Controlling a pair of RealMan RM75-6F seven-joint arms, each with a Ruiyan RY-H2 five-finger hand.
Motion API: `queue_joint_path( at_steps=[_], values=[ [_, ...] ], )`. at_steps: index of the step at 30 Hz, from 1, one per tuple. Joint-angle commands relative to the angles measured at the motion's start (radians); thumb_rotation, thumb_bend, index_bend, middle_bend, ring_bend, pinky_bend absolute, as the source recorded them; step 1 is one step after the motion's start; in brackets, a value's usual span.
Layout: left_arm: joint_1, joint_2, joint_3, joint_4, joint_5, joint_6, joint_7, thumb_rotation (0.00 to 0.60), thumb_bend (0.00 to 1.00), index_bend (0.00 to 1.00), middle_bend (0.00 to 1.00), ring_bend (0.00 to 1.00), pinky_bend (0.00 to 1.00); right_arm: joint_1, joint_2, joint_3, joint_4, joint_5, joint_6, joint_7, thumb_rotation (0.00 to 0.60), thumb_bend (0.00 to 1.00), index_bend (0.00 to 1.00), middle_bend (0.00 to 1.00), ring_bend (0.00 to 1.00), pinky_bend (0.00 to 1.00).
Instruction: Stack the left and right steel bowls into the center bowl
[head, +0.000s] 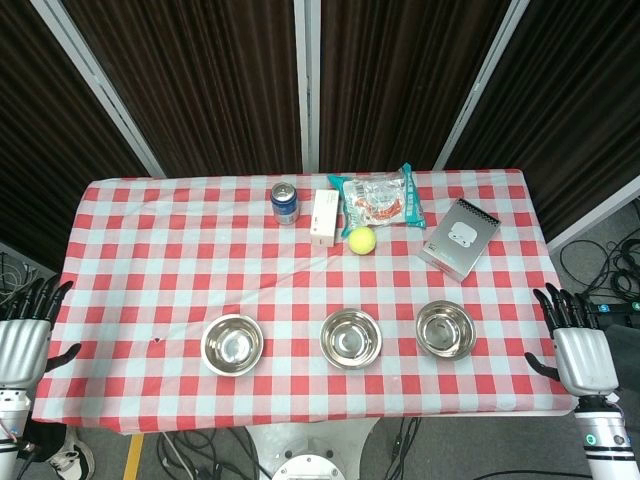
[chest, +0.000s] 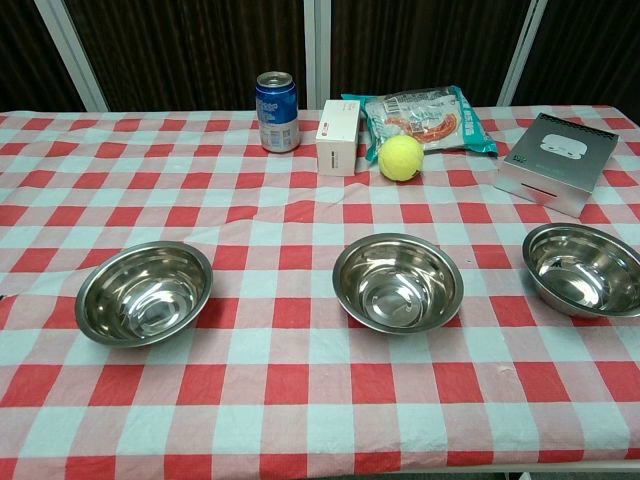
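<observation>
Three empty steel bowls stand in a row near the front of the checked table. The left bowl (head: 232, 344) (chest: 145, 292), the center bowl (head: 351, 338) (chest: 397, 281) and the right bowl (head: 445, 329) (chest: 584, 268) sit apart, none touching. My left hand (head: 25, 333) hovers off the table's left edge, fingers spread, holding nothing. Off the right edge my right hand (head: 573, 343) hangs the same way, fingers apart and empty. Neither hand shows in the chest view.
Behind the bowls lie a blue can (head: 285, 202) (chest: 277, 111), a white box (head: 323, 217) (chest: 338, 137), a yellow ball (head: 361, 240) (chest: 400, 157), a snack bag (head: 379, 198) (chest: 428, 117) and a grey box (head: 460, 236) (chest: 556, 161). The red-and-white tablecloth (head: 150, 250) covers the table.
</observation>
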Motion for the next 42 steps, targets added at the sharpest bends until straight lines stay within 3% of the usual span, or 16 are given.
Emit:
queue_joint_path(
  at_steps=[1, 10, 15, 19, 24, 26, 42],
  values=[
    [0.001, 0.0, 0.003, -0.003, -0.001, -0.004, 0.001, 0.6, 0.16, 0.15, 0.15, 0.07, 0.18, 0.0, 0.001, 0.001, 0.0, -0.004, 0.003, 0.005, 0.6, 0.1, 0.0, 0.0, 0.0, 0.0],
    [0.002, 0.005, 0.013, -0.015, 0.014, -0.007, 0.002, 0.6, 0.16, 0.15, 0.15, 0.07, 0.18, 0.012, -0.002, -0.009, 0.015, -0.031, -0.01, 0.024, 0.6, 0.1, 0.0, 0.0, 0.0, 0.0],
    [-0.004, 0.006, 0.011, -0.016, 0.011, -0.017, 0.001, 0.6, 0.16, 0.15, 0.15, 0.07, 0.18, 0.023, -0.083, -0.017, 0.127, -0.144, 0.062, 0.122, 0.6, 0.15, 0.16, 0.13, 0.02, 0.04],
    [-0.004, -0.006, 0.013, 0.005, 0.004, -0.025, -0.016, 0.6, 0.16, 0.15, 0.15, 0.07, 0.18, 0.038, -0.098, -0.051, 0.141, -0.176, 0.021, 0.068, 0.6, 0.15, 0.2, 0.2, 0.15, 0.21],
    [-0.001, -0.021, 0.016, 0.035, -0.01, -0.039, -0.034, 0.6, 0.16, 0.15, 0.15, 0.07, 0.18, 0.068, -0.05, -0.095, 0.029, -0.156, -0.112, -0.082, 0.6, 0.17, 0.31, 0.32, 0.57, 0.58],
    [0.003, -0.022, 0.017, 0.042, -0.015, -0.039, -0.041, 0.6, 0.16, 0.15, 0.15, 0.07, 0.18, 0.072, -0.044, -0.102, -0.009, -0.154, -0.131, -0.146, 0.6, 0.17, 0.32, 0.33, 0.66, 0.66],
    [0.017, -0.034, 0.016, 0.084, -0.024, -0.033, -0.088, 0.6, 0.16, 0.15, 0.15, 0.07, 0.18, 0.118, -0.127, -0.07, 0.031, -0.083, -0.205, -0.264, 0.6, 0.17, 0.4, 0.41, 0.79, 0.78]
  ],
)
